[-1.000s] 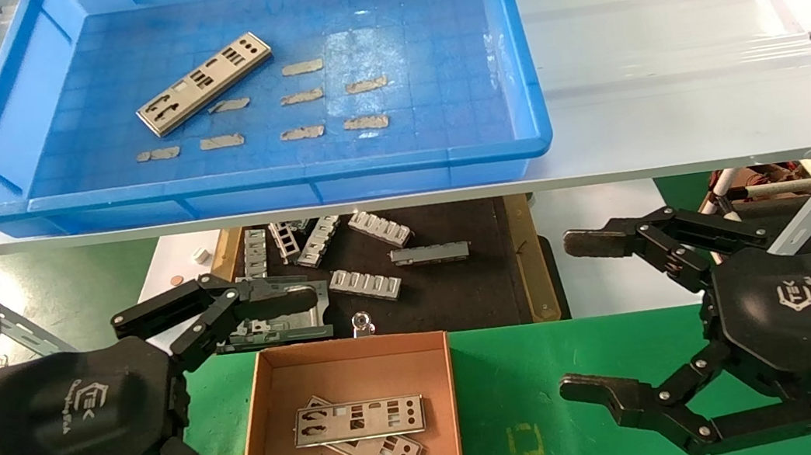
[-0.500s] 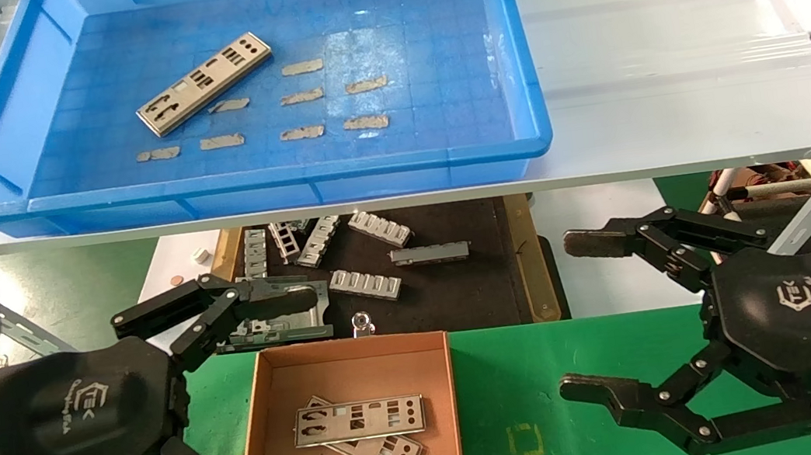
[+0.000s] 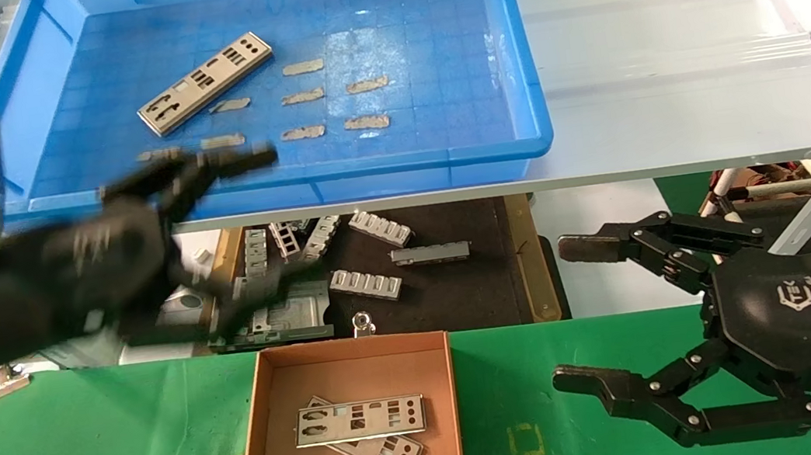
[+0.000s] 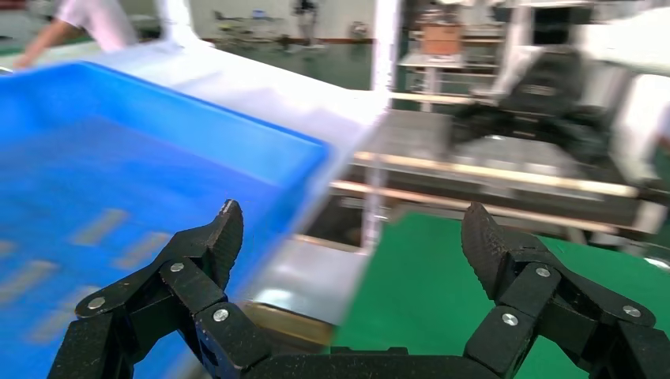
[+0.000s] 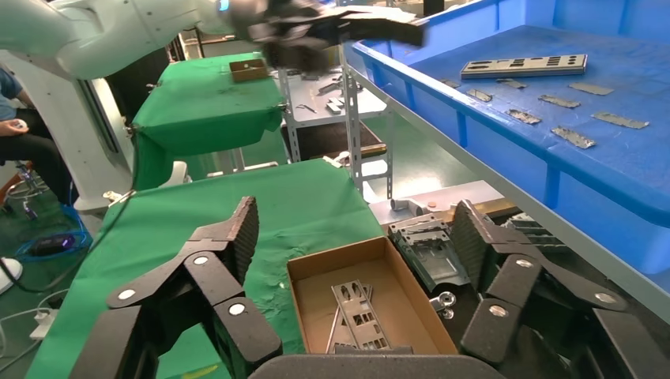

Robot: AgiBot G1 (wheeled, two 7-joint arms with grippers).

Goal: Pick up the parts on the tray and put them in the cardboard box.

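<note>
Your left gripper (image 3: 218, 229), jaws apart and empty, sits at the tray's (image 3: 289, 174) near rim so it can take the 1 remaining part (image 3: 205, 83); your right gripper (image 3: 605, 315) idles open beside the cardboard box (image 3: 344, 353).

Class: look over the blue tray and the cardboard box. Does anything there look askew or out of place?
The two parts in the cardboard box lie crossed, one skewed under the other. In the tray, one plate lies diagonally, and torn tape strips litter the floor.
</note>
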